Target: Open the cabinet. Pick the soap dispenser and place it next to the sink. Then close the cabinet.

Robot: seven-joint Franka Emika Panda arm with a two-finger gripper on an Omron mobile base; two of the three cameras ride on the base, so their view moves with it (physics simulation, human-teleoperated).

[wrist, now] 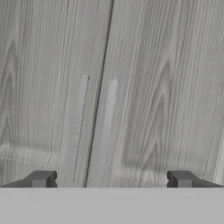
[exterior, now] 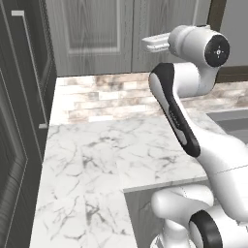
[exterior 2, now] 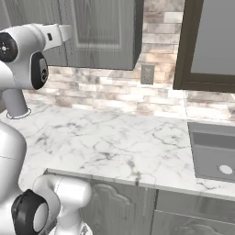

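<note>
On the far left stands a dark tall cupboard (exterior: 19,121) with a long silver bar. It is not the one for this job. Next to it is the white stone counter (exterior: 92,160), which runs along under the wall.

Above the counter hangs the cabinet (exterior: 97,29), light grey with wood lines. Both doors are shut, and they meet at a thin dark line down the middle. Two slim handles (wrist: 108,122) sit side by side, one on each side of that line, so each door can be pulled from its inner edge.

The gripper (wrist: 111,179) points straight at the doors, very near them. Its two fingertips (wrist: 40,178) stand wide apart and hold nothing. The two handles lie between the fingertips and a bit above them, not touching them. I think the hand is lined up this way so it can close on a handle and pull a door open.

Far to the right, the grey sink (exterior 2: 213,153) is set into the counter.

The soap bottle is probably behind the shut doors, hidden for now.
</note>
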